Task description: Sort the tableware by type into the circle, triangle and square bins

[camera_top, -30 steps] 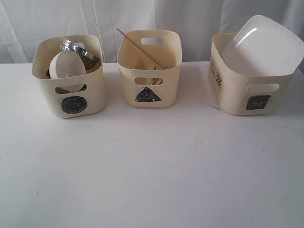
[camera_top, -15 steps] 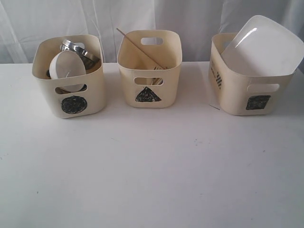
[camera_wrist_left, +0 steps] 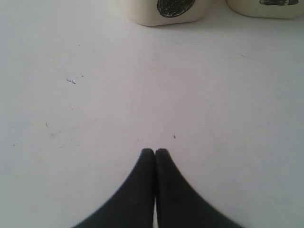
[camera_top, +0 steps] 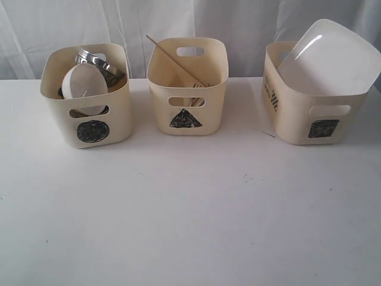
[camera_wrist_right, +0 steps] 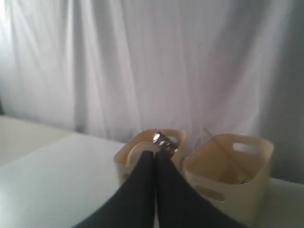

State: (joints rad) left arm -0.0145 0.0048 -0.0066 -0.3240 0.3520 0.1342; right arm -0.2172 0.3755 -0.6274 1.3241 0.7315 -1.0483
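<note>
Three containers lined the white table (camera_top: 190, 208): circle bin (camera_top: 59, 113), triangle bin (camera_top: 208, 113), square bin (camera_top: 292, 119) with plate (camera_top: 333, 59) protruding; we saw left gripper (camera_wrist_left: 155, 151) and right gripper (camera_wrist_right: 156, 153) pressed together.

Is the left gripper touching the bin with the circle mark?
Apart. In the left wrist view, bare table lies between the left gripper and the circle bin.

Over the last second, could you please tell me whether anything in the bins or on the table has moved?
Nothing visibly changed. The bowl stays in the circle bin, the chopsticks in the triangle bin, the plate in the square bin. The left gripper and right gripper are shut and empty.
</note>
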